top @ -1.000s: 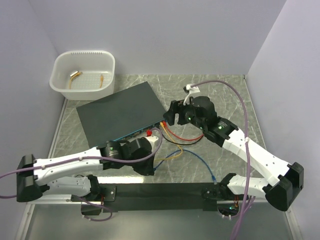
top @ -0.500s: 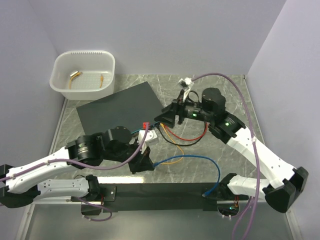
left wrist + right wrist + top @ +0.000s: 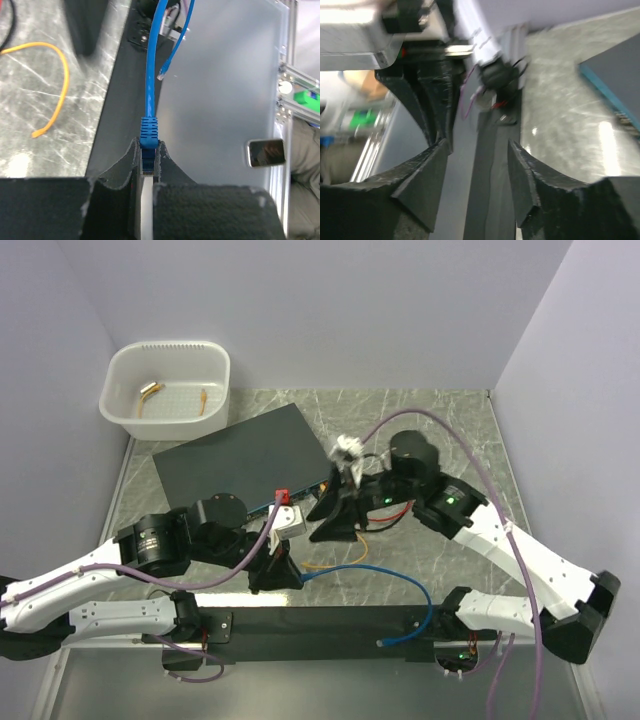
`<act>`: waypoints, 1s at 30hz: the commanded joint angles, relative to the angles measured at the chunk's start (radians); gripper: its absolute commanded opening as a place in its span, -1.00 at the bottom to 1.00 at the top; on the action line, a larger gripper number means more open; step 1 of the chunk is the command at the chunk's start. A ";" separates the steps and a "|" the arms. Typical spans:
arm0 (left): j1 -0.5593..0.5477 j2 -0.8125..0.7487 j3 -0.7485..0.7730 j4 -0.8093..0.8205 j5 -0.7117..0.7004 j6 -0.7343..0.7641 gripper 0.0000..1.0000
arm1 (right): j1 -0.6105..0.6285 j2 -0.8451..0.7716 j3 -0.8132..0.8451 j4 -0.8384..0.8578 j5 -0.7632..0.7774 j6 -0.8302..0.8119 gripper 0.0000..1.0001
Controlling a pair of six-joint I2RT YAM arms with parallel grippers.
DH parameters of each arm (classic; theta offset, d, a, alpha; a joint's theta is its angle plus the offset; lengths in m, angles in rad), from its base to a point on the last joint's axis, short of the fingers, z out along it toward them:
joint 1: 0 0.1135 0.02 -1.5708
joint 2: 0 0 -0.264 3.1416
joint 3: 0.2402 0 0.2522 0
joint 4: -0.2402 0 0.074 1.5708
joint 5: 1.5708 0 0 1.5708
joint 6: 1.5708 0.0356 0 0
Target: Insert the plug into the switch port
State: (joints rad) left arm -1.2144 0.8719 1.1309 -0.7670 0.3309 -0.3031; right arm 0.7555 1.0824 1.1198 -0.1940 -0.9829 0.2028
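Blue plug (image 3: 148, 134) is sitting clamped in the left gripper (image 3: 147, 152), pointing away from the switch port (image 3: 312, 490) on the black box (image 3: 240, 462), insertion not yet begun, while the right gripper (image 3: 475, 150) is hanging open and empty

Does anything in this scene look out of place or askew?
Yes. The black switch box lies turned at an angle to the edges of the marble table. The blue cable, its plug clamped in the left gripper, runs off the marble toward the arm bases, and a loose orange cable lies nearby.
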 commanded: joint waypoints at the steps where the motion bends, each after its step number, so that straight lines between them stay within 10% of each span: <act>1: -0.002 -0.019 0.033 0.052 0.074 -0.007 -0.99 | 0.094 0.043 0.081 -0.182 0.042 -0.186 0.15; 30: 0.174 -0.039 -0.134 0.103 0.249 -0.010 -0.99 | 0.298 0.140 0.104 -0.340 0.201 -0.284 -0.13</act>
State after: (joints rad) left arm -1.0557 0.8337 0.9966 -0.7105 0.5453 -0.3336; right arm 1.0355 1.2171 1.1801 -0.4965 -0.8112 -0.0551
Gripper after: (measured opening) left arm 0.089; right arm 0.440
